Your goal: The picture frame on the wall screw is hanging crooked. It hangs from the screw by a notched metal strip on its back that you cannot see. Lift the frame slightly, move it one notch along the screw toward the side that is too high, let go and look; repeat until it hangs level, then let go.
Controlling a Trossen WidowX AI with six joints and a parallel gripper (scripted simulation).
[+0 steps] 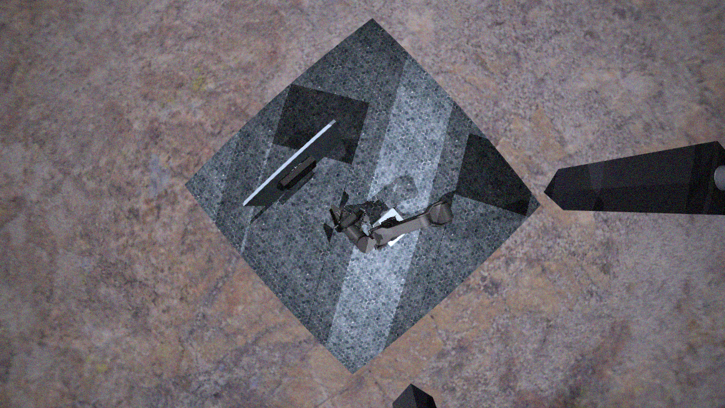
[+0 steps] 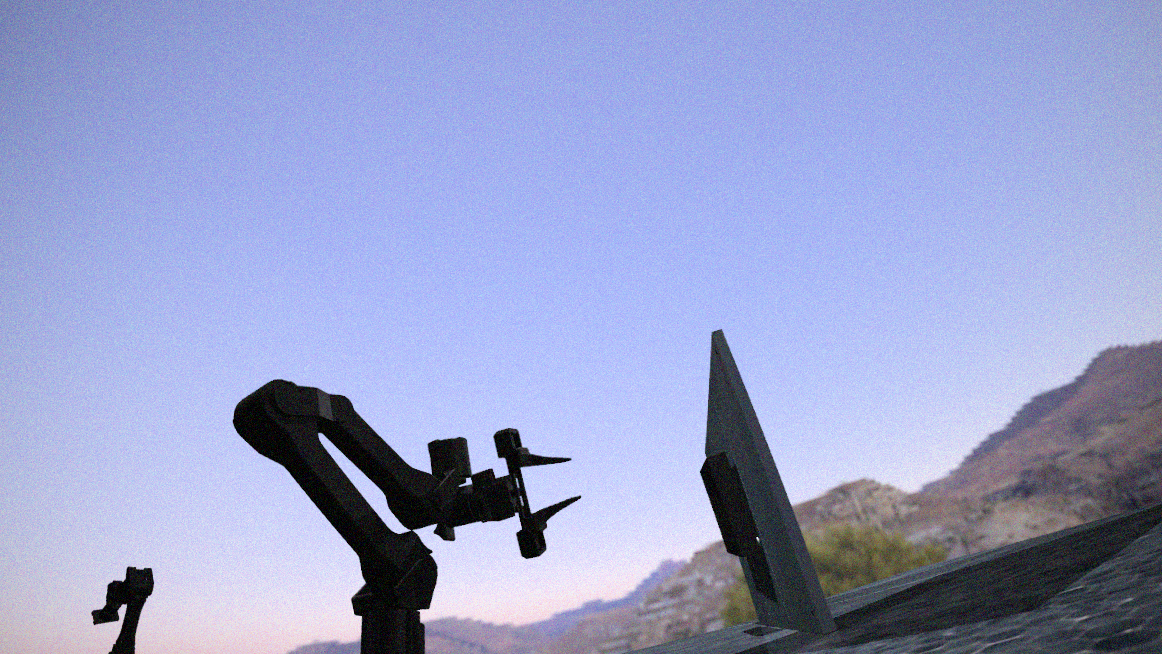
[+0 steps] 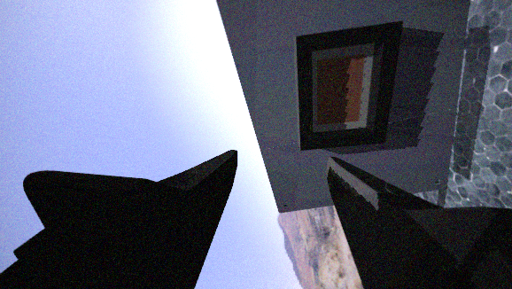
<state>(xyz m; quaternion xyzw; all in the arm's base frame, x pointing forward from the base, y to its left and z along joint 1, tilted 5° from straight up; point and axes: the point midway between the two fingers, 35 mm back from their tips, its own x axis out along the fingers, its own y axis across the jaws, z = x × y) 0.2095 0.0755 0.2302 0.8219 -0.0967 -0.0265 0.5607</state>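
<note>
The picture frame [image 1: 297, 174] [image 2: 729, 507] [image 3: 306, 93], dark around an orange-brown picture, hangs on the grey wall panel [image 1: 332, 144] [image 2: 782, 528] [image 3: 261, 66]. The wrist view is rolled, with the panel's top edge on its left. Against that edge the picture frame looks crooked: its end low in that view, the left end when facing the wall, sits higher. The screw and notched strip are hidden. My gripper [image 2: 574, 478] [image 3: 281, 160] is open and empty, its fingers well back from the frame and touching nothing.
My arm [image 1: 405, 229] [image 2: 325, 479] stands on a white base plate [image 1: 394, 213] on the grey speckled top [image 1: 375, 304]. A long dark object [image 1: 634, 187] juts in at the right. A smaller arm shape [image 2: 130, 593] shows at the far left in the exterior view.
</note>
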